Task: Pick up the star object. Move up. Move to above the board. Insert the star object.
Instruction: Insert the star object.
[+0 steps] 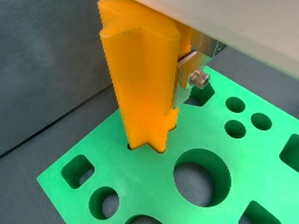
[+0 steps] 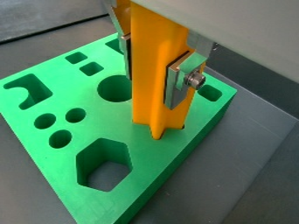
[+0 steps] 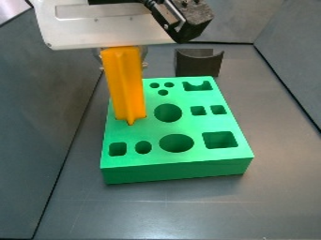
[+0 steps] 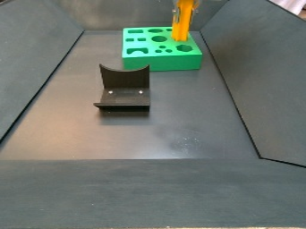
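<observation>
Dark tray floor; gripper (image 2: pixel 158 74) clamps star object (image 2: pixel 156 79) upright, tip entering board (image 2: pixel 47 144) star hole, frame centre; push straight down, ridges aligned.

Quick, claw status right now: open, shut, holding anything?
Claw: shut on the star object, held upright with its lower end in a hole at the edge of the board.

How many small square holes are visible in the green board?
3: two side by side in the board, next to the large round hole, and one near a corner. The gripper above the board holds the star object, which may hide more.
</observation>
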Motion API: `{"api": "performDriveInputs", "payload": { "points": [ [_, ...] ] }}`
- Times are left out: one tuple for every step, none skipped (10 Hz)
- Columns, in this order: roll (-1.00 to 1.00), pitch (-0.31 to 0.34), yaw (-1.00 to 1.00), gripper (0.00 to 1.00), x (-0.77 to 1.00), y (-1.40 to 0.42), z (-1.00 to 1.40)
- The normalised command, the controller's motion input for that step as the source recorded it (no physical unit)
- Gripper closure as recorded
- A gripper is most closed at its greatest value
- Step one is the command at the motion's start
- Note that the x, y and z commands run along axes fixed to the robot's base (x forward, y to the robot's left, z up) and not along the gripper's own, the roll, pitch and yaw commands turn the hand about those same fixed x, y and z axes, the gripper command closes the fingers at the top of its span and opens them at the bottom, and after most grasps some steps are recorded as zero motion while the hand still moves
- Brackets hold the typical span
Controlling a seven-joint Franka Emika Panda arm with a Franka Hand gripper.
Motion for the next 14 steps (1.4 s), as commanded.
{"api": "performDriveInputs", "payload": {
  "points": [
    [0.41, 0.194, -0.08, 1.00, 0.13, 0.01, -0.26],
    [0.44, 0.214, -0.13, 1.00, 0.15, 0.03, -0.17],
    [0.50, 0.189, -0.08, 1.00, 0.07, 0.06, 0.00],
    [0.50, 0.164, -0.09, 1.00, 0.13, 0.07, -0.01],
    [0.46, 0.124, -0.17, 1.00, 0.50, 0.00, -0.33],
    [-0.10, -0.019, -0.23, 1.00, 0.42, 0.01, -0.31],
    [-0.24, 0.000, -0.19, 1.00, 0.29, 0.23, -0.63],
    [-0.21, 0.083, -0.10, 1.00, 0.19, 0.28, -0.71],
    [-0.22, 0.096, -0.11, 1.00, 0.14, 0.28, -0.67],
    [-0.24, 0.099, -0.15, 1.00, 0.10, 0.27, -0.62],
    [-0.28, 0.000, -0.10, 1.00, 0.00, 0.17, -0.48],
    [-0.04, 0.000, 0.00, 1.00, 0.00, 0.00, 0.00],
    [0.00, -0.007, 0.00, 1.00, 0.00, 0.00, 0.00],
    [0.00, 0.000, 0.00, 1.00, 0.00, 0.00, 0.00]
  ]
}}
